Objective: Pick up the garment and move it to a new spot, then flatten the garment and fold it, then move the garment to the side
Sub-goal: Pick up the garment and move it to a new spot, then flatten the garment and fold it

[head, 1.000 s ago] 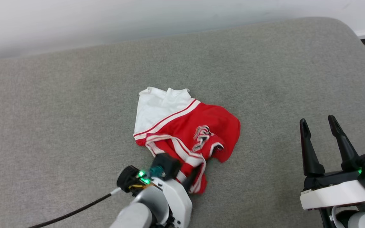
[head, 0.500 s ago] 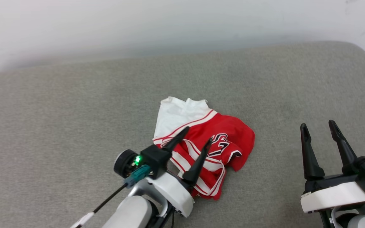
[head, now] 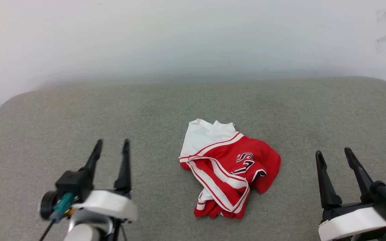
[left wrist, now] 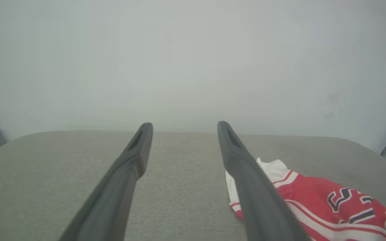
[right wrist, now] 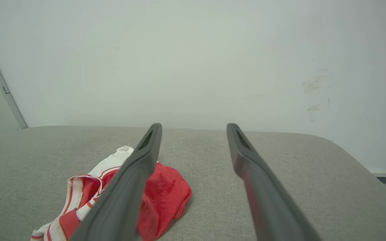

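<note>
Crumpled and untouched

The red sports jersey (head: 228, 167), white-sleeved with striped trim, lies bunched mid-way across the grey fabric cushion (head: 139, 107). The left gripper (head: 112, 144) at near left and the right gripper (head: 333, 152) at near right flank it, jaws apart, both empty.

The left gripper (head: 112, 144) is drawing back to the left, clear of the garment (head: 228, 167), its fingers (head: 124, 167) having spread apart.

Bright, even light; soft shadows
</note>
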Tool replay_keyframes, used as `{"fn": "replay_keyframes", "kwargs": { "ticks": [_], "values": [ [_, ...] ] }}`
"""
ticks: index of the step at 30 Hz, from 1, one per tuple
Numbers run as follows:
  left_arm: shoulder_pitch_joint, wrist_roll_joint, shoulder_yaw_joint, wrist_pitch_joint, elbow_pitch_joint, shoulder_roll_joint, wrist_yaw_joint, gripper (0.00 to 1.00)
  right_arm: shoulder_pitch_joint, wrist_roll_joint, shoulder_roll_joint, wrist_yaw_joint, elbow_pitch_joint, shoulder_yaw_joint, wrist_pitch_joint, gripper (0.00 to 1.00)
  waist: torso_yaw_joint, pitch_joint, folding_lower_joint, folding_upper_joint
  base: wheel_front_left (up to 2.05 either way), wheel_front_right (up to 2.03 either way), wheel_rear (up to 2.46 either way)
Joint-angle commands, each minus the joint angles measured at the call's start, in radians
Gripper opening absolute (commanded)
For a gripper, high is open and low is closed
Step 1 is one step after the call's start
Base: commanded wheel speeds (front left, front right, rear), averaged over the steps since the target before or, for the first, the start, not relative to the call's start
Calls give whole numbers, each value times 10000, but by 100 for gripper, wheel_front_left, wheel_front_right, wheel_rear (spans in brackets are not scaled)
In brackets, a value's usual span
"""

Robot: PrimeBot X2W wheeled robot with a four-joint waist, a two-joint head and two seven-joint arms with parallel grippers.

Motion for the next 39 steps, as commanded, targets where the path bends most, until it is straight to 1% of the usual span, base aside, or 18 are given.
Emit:
{"fn": "replay_keyframes", "kwargs": {
  "ticks": [1, 5, 10, 18, 22, 25, 28, 30, 31, 35, 39],
  "values": [
    [267, -40, 201, -57, -77, 122, 59, 100, 131, 64, 9, -3, -51, 5, 41, 100, 18, -73, 0, 0, 0, 0, 0],
    [971, -63, 553, -72, -207, 392, 138, 100, 268, 74, 9, -3, -54, -79, 127, 100, -28, -198, 0, 0, 0, 0, 0],
    [1410, 32, 580, -77, -452, 524, 163, 100, 385, 156, 10, -3, -53, -148, 154, 100, -123, -234, 0, 0, 0, 0, 0],
    [1412, 15, 508, -50, -610, 555, 170, 100, 359, 146, 10, -3, -78, -116, 170, 100, -192, -168, 0, 0, 0, 0, 0],
    [1041, 34, 451, 64, -682, 623, 87, 100, 195, 135, 10, -3, -104, -12, 184, 100, -222, -31, 0, 0, 0, 0, 0],
    [321, 97, 229, 445, -655, 746, -200, 100, 49, 69, 10, -3, -166, 66, 211, 100, -253, 255, 0, 0, 0, 0, 0],
    [-858, 92, -61, 1097, -537, 813, -600, 100, -171, -15, 8, -3, -256, 83, 170, 100, -352, 731, 0, 0, 0, 0, 0],
    [-1693, 17, -230, 1713, -347, 882, -903, 100, -355, -14, 10, -3, -266, 159, 104, 100, -511, 1063, 0, 0, 0, 0, 0],
    [-1693, 17, -230, 1713, -347, 882, -903, 100, -355, -14, 10, -3, -266, 159, 104, 100, -511, 1063, 0, 0, 0, 0, 0],
    [-3431, -360, -325, 2702, 72, 880, -1471, 100, -757, 82, 10, -3, -135, 307, -72, 100, -1007, 1660, 0, 0, 0, 0, 0],
    [-4547, -923, -394, 4176, 965, 1066, -1875, 100, -1131, 311, 8, -3, 149, 401, -443, 100, -1648, 2187, 0, 0, 0, 0, 0]
  ]
}}
